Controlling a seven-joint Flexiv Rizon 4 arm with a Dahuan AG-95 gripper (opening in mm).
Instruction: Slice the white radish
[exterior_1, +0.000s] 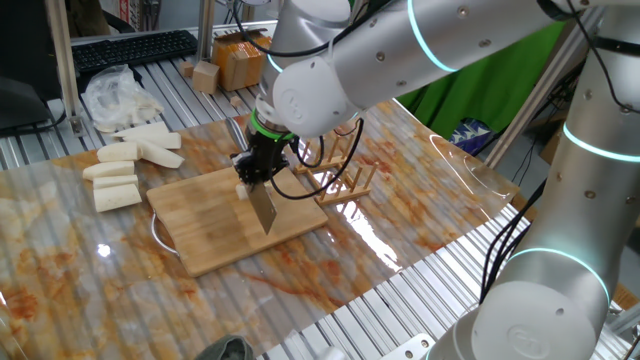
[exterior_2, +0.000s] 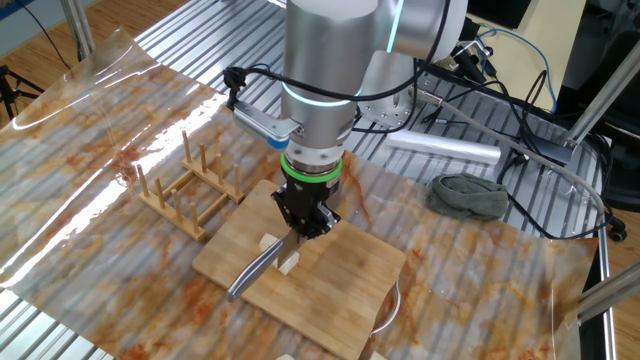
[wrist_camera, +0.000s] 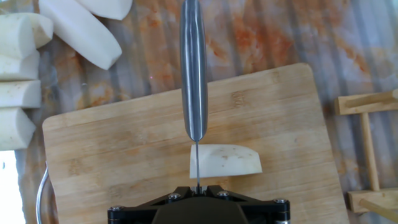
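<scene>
Your black two-finger claw (exterior_2: 305, 222) is clamped on a steel knife (wrist_camera: 193, 68), pointing down; just beneath it the pale cream white radish chunk (wrist_camera: 225, 161) lies on the bamboo cutting board (wrist_camera: 124, 149), blade edge on it

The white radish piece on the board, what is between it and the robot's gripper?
A knife. The gripper holds it shut, its blade edge down on the white radish, as the hand view shows best.

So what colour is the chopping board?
Light brown bamboo chopping board, clearest in the hand view.
</scene>
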